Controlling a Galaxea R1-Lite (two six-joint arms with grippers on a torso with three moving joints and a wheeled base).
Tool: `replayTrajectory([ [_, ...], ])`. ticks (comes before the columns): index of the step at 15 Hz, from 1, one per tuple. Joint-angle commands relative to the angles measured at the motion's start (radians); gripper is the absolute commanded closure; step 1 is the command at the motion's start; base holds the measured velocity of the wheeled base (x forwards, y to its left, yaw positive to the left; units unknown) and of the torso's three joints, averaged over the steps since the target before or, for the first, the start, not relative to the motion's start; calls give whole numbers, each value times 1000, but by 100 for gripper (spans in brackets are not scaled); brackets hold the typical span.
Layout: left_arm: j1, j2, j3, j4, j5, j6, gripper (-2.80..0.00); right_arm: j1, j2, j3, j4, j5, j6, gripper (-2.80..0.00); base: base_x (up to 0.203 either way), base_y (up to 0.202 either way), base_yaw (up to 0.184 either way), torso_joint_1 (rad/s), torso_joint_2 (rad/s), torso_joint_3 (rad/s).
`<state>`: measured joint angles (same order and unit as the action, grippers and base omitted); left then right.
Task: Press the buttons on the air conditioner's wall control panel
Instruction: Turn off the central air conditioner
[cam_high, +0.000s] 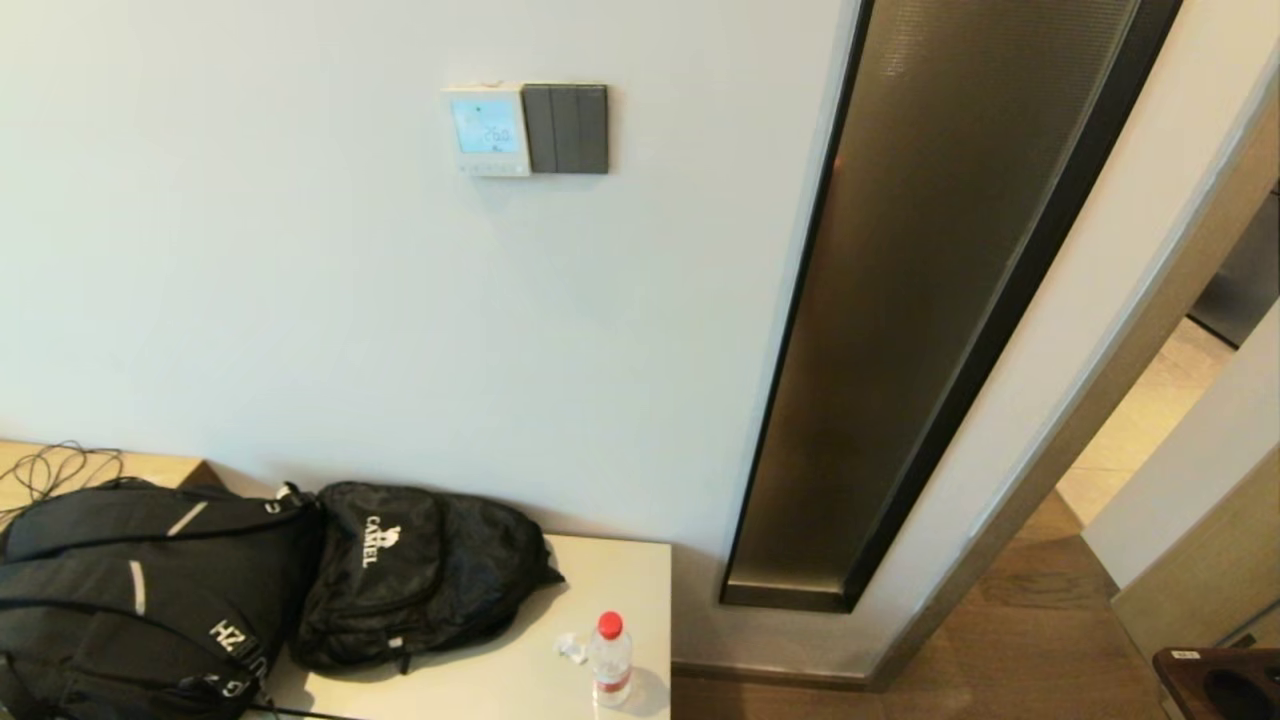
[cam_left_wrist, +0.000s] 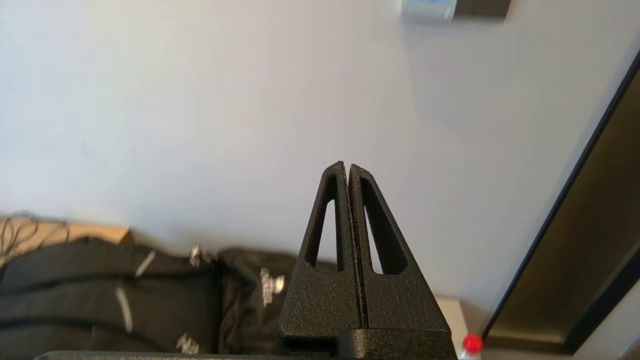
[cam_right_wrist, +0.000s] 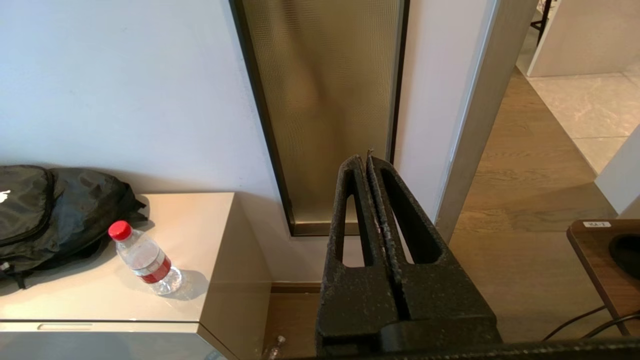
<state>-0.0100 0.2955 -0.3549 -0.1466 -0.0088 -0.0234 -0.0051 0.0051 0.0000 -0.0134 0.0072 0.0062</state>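
- Left gripper (cam_left_wrist: 348, 167): fingers pressed together, holding nothing, well below control panel (cam_high: 488, 130).
- Right gripper (cam_right_wrist: 366, 160): closed, empty.
- Display reads roughly 26.
- Bottle (cam_high: 609, 659) near tabletop's right edge.

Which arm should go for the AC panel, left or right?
Left, probably. The left gripper is shut and faces the wall, with the panel in its view. The right gripper, also shut, faces the glass strip, panel unseen.

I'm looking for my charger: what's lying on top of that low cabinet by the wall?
On the cabinet lie two black backpacks, a red-capped water bottle and a small clear scrap. Cables show behind the bags. Anything under the backpacks is covered.
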Motion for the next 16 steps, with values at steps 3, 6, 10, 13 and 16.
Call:
replayTrajectory([
  [3, -8, 339, -242, -64, -75, -23, 0, -1, 1, 3, 0, 0, 0, 0, 0, 0, 0, 0, 0, 0],
  [6, -25, 487, -391, -106, -103, -35, 0, -1, 1, 3, 0, 0, 0, 0, 0, 0, 0, 0, 0, 0],
  [10, -192, 648, -513, -119, -15, -36, 0, 0, 1, 3, 3, 0, 0, 0, 0, 0, 0, 0, 0, 0],
  [13, -360, 803, -587, -181, 136, -31, 0, 0, 1, 3, 0, 0, 0, 0, 0, 0, 0, 0, 0, 0],
  [16, -406, 976, -714, -234, 184, -28, 0, 0, 1, 3, 3, 0, 0, 0, 0, 0, 0, 0, 0, 0],
])
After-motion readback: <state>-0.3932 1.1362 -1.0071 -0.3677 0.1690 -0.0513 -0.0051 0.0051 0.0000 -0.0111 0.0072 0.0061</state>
